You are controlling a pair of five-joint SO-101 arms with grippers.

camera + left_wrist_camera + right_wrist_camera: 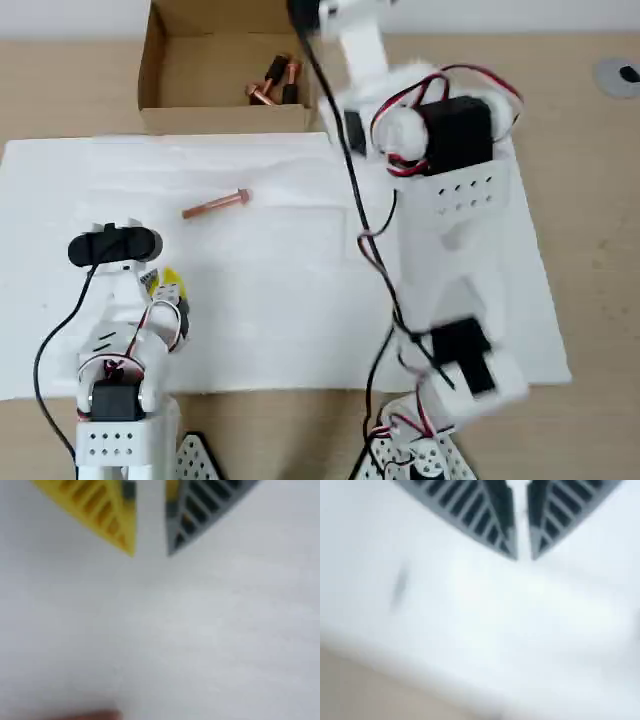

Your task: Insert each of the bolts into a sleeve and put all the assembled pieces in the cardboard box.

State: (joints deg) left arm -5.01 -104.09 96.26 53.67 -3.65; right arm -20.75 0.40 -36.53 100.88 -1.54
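We saw the left gripper [151,550] low over the white sheet [200,640], its yellow and grey fingers slightly apart with nothing between them. The right gripper [524,555] had its fingers nearly together, also empty, near the sheet's edge where the tan table [370,695] began. One copper bolt [215,205] lay alone on open paper. The cardboard box [155,70] stood at the sheet's far edge, with assembled pieces [275,85] inside.
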